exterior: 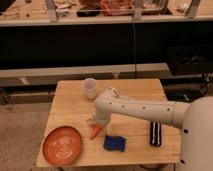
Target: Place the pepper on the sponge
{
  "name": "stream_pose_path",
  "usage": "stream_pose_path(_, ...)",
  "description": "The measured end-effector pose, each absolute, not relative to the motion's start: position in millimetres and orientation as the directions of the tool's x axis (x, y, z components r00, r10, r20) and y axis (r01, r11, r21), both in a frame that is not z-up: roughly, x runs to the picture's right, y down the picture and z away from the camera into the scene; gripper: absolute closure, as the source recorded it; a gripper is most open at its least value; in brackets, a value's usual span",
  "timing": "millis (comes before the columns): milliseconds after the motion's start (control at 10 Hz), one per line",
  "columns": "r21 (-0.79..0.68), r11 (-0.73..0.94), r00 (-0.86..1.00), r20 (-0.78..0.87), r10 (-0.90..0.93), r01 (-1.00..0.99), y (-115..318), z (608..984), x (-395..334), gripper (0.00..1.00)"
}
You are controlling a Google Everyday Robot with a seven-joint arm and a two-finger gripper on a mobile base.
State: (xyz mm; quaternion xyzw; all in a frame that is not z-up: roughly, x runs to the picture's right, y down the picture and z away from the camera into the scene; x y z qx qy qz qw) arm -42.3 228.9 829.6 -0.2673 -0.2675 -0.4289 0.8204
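Where the pincer (99,123) sits: low over the front-left part of the wooden surface (135,89), at the end of the white arm (137,108) that reaches in from the right.
Pincer grip: spread.
Pepper (95,132): orange and tilted, its upper end meeting the underside of the pincer, its lower end pointing down and to the left. Cannot tell whether it rests on the wood or hangs just above it.
Sponge (115,143): blue, lying flat near the front edge, just right of and in front of the pepper; the two do not touch.
Plate (62,145): round and orange, at the front-left corner, left of the pepper, near it but apart.
Cup (89,88): pale and upright, toward the back of the surface, behind the pincer and well apart from the sponge.
Black block (156,133): oblong with white stripes, lying right of the sponge with bare wood between them.
In the way: only a short strip of bare wood separates pepper and sponge; the arm crosses above the middle of the surface.
Behind: dark shelving (100,45).
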Motion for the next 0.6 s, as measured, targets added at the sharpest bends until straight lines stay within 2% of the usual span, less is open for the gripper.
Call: stream_pose_path(600, -0.208, 0.480, 0.481, 0.672, -0.564, 0.852, 230.8, 830.2, -44.0, 0.20)
